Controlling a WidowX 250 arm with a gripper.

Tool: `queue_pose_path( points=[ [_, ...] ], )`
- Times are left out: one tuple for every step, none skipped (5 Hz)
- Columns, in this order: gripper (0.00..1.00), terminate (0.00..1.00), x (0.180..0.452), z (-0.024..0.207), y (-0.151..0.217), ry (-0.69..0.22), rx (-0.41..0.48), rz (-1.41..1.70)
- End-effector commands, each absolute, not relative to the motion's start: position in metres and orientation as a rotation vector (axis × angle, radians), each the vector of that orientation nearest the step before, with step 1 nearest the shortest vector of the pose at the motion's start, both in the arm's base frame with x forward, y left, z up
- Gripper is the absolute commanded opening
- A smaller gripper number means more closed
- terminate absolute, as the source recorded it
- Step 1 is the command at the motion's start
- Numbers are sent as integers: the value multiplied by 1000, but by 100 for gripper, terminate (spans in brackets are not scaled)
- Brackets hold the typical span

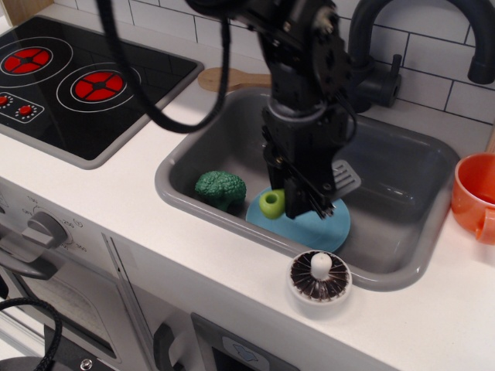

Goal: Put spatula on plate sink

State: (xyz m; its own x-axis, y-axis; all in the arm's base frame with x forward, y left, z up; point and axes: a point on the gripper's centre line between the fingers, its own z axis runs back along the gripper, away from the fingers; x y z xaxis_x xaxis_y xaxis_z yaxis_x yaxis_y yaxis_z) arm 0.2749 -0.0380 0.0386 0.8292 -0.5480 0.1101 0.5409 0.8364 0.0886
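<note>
My gripper (308,207) is shut on the spatula and holds it just over the light-blue plate (325,230) in the grey sink (402,185). The spatula's lime-green handle (271,203) sticks out to the left over the plate's left part. Its grey slotted blade (346,178) sticks out to the right behind the gripper. The gripper's body hides the spatula's middle and much of the plate. I cannot tell whether the spatula touches the plate.
A green toy broccoli (220,189) lies in the sink left of the plate. An upside-down toy mushroom (319,280) sits on the counter's front edge. An orange cup (475,195) stands at the right. A wooden spoon (232,78) and dark faucet (379,54) are behind the sink; the stove (69,85) is left.
</note>
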Motion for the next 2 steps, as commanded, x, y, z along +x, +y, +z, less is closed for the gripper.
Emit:
queue_pose_path(
  points=[
    [0, 0, 293, 24, -30, -202, 83, -478],
    [0, 0, 289, 17, -28, -195, 105, -472]
  ],
)
